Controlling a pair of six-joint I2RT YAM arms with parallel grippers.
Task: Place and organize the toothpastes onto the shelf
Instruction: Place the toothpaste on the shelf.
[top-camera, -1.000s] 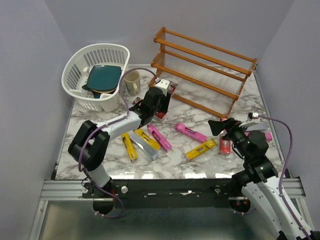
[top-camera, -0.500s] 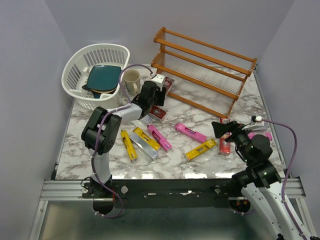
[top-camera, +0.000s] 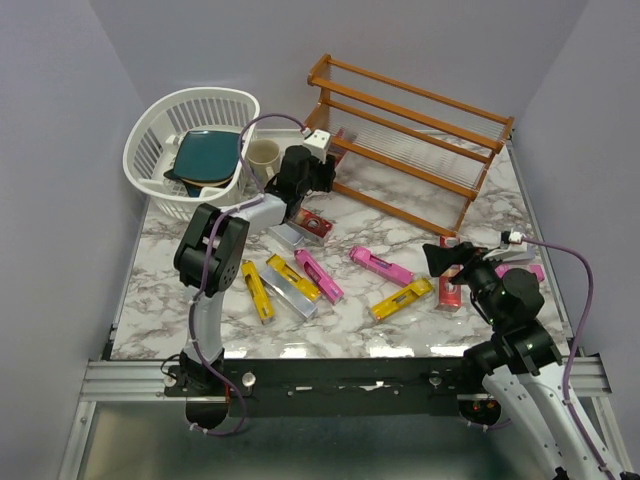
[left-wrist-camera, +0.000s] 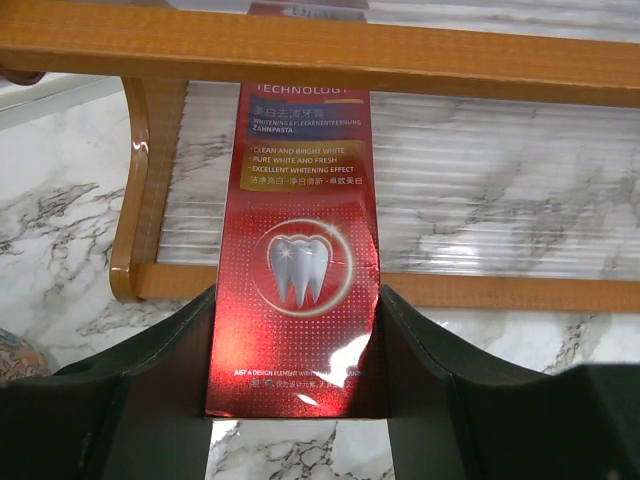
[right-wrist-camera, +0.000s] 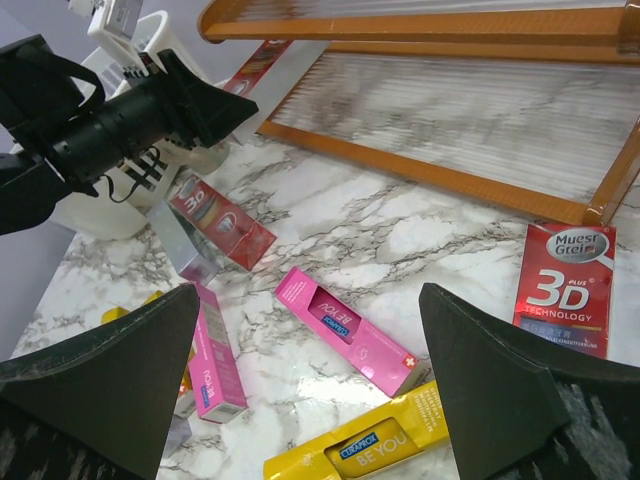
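One red toothpaste carton (left-wrist-camera: 300, 200) is pinched at its near end by the left gripper (left-wrist-camera: 295, 305), whose jaws are narrowed onto its long sides. Its long axis runs straight ahead of the gripper. It crosses the front rail (left-wrist-camera: 470, 292) of the shelf (top-camera: 420, 128) at the left end, just beside the side frame, and its far end passes under the next rail up. The carton therefore lies partly over the lowest tier, lengthwise front to back, and the coming move looks like a short push forward and a release. The right gripper (top-camera: 448, 254) hangs spread wide and empty over the right of the table (top-camera: 400, 330), nearest a second red carton (top-camera: 450, 290). Loose on the marble I count two red, three yellow cartons (top-camera: 402, 298) and two silver-grey cartons (top-camera: 285, 236). There are also two magenta cartons (top-camera: 380, 265), plus what seems a third half hidden behind the right arm. None rests fully on the shelf yet.
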